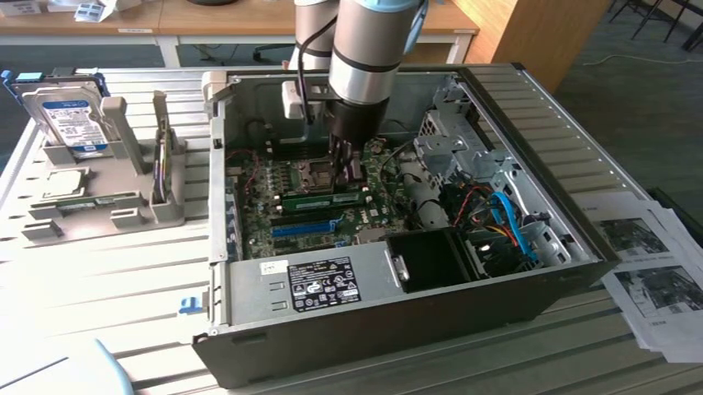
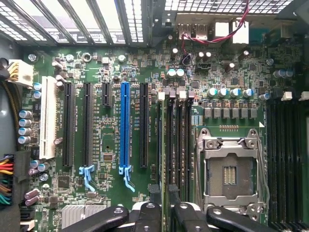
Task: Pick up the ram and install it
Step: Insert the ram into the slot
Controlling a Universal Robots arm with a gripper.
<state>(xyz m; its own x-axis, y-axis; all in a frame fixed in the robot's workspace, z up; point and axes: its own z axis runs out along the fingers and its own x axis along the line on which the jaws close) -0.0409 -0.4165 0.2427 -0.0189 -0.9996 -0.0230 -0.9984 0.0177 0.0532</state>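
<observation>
Pincer (image 2: 166, 213) is hovering inside the computer case (image 1: 384, 337); spread or pinching, cannot tell. Directly under it, mid-frame in the exterior view, the ram (image 1: 324, 198) is standing on edge along the motherboard (image 1: 258, 234), beside the CPU socket (image 1: 311, 173), edge-down presumably so its contacts are meeting a slot.
</observation>
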